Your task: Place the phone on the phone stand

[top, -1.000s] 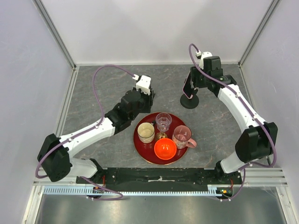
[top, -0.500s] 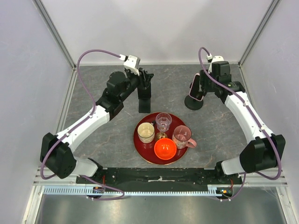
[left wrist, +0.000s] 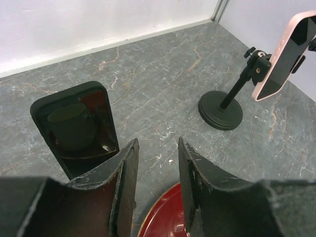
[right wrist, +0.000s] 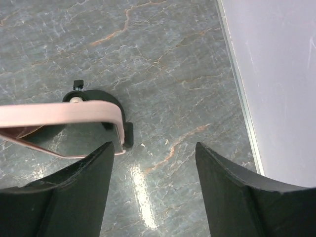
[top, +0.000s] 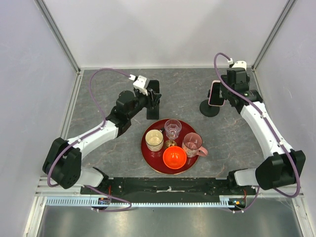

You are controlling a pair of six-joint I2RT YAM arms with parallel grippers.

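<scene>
The phone [left wrist: 282, 52] looks light, rigid and slick, with a fragile glass face. The safest hold is probably across its two long pink edges near mid-length, pressed gently, since the phone stand [left wrist: 219, 111] has a thin post and may tip. It is a slim pink-cased slab with a dark screen, tilted at the stand's clamp head, far right on the counter [left wrist: 163, 74]; whether it is seated I cannot tell. The right pincer [right wrist: 154, 148] gapes wide, the phone's edge beside one finger, not between them. The left pincer [left wrist: 157, 143] is narrowly parted and empty.
</scene>
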